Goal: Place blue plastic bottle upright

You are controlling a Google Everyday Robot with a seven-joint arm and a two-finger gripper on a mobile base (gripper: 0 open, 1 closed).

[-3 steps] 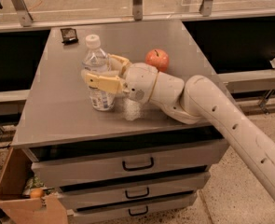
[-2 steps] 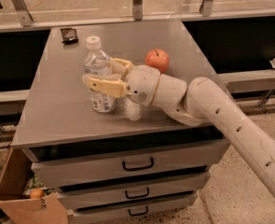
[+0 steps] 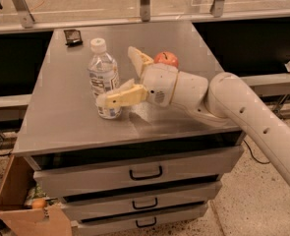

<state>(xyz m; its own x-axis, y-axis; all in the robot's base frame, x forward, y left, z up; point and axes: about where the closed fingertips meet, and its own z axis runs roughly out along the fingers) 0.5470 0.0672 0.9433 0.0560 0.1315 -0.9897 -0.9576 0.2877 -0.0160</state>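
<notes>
The blue plastic bottle [image 3: 103, 75] stands upright on the grey table top [image 3: 61, 117], left of the middle, white cap up. My gripper [image 3: 116, 76] is open at the bottle's right side. The near finger [image 3: 119, 96] crosses in front of the bottle's lower part. The far finger [image 3: 137, 60] points up and back, apart from the bottle. The white arm [image 3: 243, 117] comes in from the right.
A red apple [image 3: 167, 58] sits just behind my wrist. A small dark object [image 3: 73, 37] lies at the table's far left corner. Drawers [image 3: 144, 173] are below the top. An open cardboard box [image 3: 16, 200] stands at the lower left. A railing runs behind.
My fingers have spread apart and let go of the bottle. The bottle stays standing in the same spot.
</notes>
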